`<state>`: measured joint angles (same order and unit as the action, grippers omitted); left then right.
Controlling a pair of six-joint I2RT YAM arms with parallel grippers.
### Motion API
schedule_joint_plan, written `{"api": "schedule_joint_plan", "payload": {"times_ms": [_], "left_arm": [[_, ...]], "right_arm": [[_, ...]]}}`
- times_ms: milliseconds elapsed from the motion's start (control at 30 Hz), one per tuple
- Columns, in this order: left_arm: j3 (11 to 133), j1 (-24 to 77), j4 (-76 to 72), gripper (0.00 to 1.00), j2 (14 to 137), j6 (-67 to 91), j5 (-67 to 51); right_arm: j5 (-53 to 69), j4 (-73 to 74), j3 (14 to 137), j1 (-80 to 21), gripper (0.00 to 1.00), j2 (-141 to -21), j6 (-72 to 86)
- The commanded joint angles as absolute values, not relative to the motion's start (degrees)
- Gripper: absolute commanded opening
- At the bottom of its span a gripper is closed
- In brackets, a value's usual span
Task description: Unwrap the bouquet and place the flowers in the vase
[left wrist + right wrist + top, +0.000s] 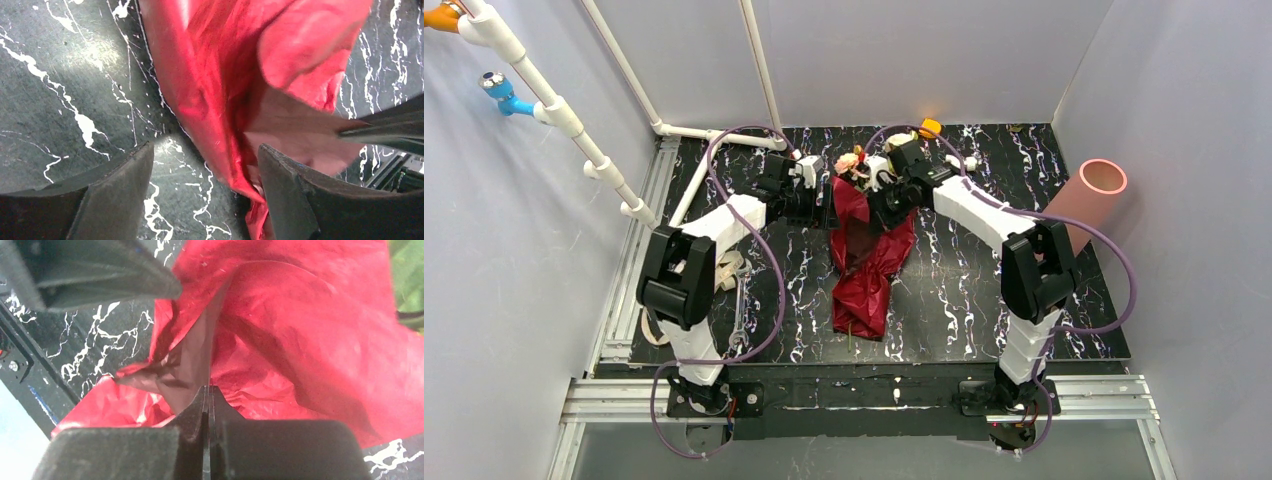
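The bouquet's dark red wrapping paper (864, 262) lies crumpled lengthwise in the middle of the table. The flowers (852, 162), cream and pink heads, show at its far end between the two wrists. My left gripper (205, 150) is open and low over the table, with the paper's edge (215, 75) running between its fingers, close to the right one. My right gripper (207, 390) is shut on a thin upright flap of the paper (197, 355). A green leaf (407, 270) peeks out at the top right. The salmon-pink vase (1089, 200) leans against the right wall.
White pipes (554, 105) run along the left wall and back corner. A small orange object (930, 127) sits at the back of the table. A beige ribbon (729, 268) lies beside the left arm. Grey walls close in the table on three sides.
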<state>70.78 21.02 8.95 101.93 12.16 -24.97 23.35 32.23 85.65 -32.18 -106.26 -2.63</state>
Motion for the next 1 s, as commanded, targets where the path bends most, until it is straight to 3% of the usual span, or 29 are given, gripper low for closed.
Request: {"api": "schedule_joint_plan", "payload": {"times_ms": [0,100,233,367,567,967], "left_arm": [[74.8,21.1,8.4,0.70,103.6,13.5,-23.8],[75.7,21.1,7.6,0.54,105.2,14.5,-24.2],[76.4,20.9,7.5,0.24,106.2,15.1,-23.6],[76.8,20.8,8.7,0.01,105.9,15.4,-22.9],[74.8,20.2,8.3,0.00,104.8,15.6,-21.3],[75.5,18.5,9.0,0.00,105.1,15.6,-19.9]], "right_arm": [[25.1,39.3,89.2,-29.1,0.01,-102.0,-5.0],[24.2,45.0,90.7,-27.0,0.01,-100.1,-7.8],[21.6,54.0,93.7,-23.7,0.01,-97.7,-13.4],[18.5,64.5,97.3,-17.3,0.01,-95.6,-20.5],[7.2,71.5,90.9,-12.3,0.01,-89.5,-33.8],[-10.3,65.9,67.4,-11.5,0.01,-82.5,-45.9]]}}
